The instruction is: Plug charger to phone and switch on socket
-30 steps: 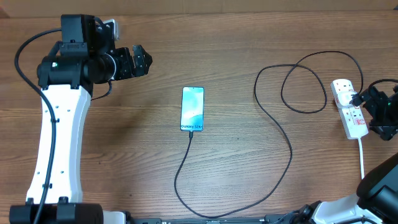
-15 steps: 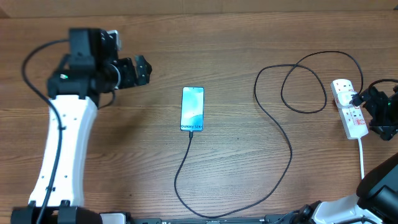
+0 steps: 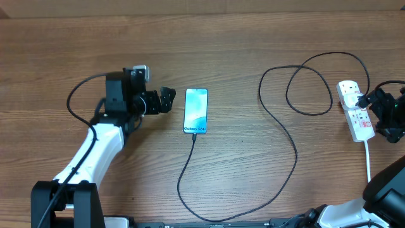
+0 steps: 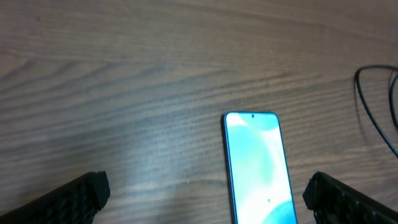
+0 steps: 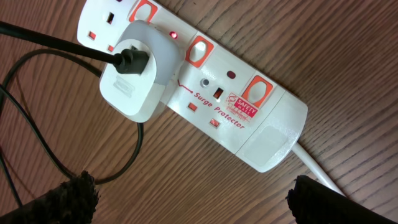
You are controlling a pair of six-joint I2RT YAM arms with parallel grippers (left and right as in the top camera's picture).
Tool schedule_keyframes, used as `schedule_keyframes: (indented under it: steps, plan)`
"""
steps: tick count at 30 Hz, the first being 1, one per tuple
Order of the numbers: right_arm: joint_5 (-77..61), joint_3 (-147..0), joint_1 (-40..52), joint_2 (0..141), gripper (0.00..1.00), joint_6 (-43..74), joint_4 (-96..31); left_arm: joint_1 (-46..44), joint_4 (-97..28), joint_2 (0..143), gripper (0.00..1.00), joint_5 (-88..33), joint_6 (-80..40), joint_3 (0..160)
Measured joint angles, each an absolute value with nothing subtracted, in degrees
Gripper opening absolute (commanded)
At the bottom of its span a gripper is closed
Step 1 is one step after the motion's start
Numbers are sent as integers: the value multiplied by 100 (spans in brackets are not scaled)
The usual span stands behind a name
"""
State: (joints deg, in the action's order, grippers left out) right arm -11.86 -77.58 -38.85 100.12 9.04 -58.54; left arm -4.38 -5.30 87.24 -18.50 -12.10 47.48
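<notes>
My left gripper (image 3: 168, 100) sits just left of the phone (image 3: 195, 111), jaws apart, not touching it. The phone lies flat mid-table, screen up. The charger (image 3: 296, 152), a thin black cable, meets the phone's edge at the Galaxy S24 end. From there it loops right across the wooden table (image 3: 253, 38) to the socket (image 5: 224, 106). One socket outlet holds a white adapter (image 5: 134, 78) with the black cable plugged into it. A small red light (image 5: 173, 35) glows beside the adapter. My right gripper (image 3: 378, 114) hangs just beside the socket, jaws wide apart, holding nothing. A white cord (image 3: 368, 161) leaves the socket's end.
</notes>
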Motion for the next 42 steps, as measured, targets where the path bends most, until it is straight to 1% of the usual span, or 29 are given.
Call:
schedule_keyframes:
  steps: [5, 12, 19, 30, 35, 39, 42]
  plan:
    - [-1186, -7758, -3885, 10012, 100, 904, -5854, -602, 541, 8672, 100, -1868, -1186, 4084]
    - [-1186, -7758, -3887, 10012, 100, 906, -5850, -690, 1446, 8219, 100, -1868, -1160, 3253]
    - [-1186, -7758, -3887, 10012, 100, 904, -5854, -690, 1817, 7614, 100, -1723, -1149, 2469]
    - [-1186, -7758, -3885, 10012, 100, 906, -5852, -690, 1859, 6816, 100, -1347, -1146, 1544]
    - [-1188, -7758, -3885, 10012, 100, 906, -5854, -690, 2292, 6447, 100, -1264, -1144, 956]
    - [-1188, -7758, -3885, 10012, 100, 904, -5854, -690, 2932, 6106, 100, -1229, -1146, 353]
    - [-1186, -7758, -3885, 10012, 100, 902, -5857, -690, 2958, 5806, 100, -1201, -1144, 91]
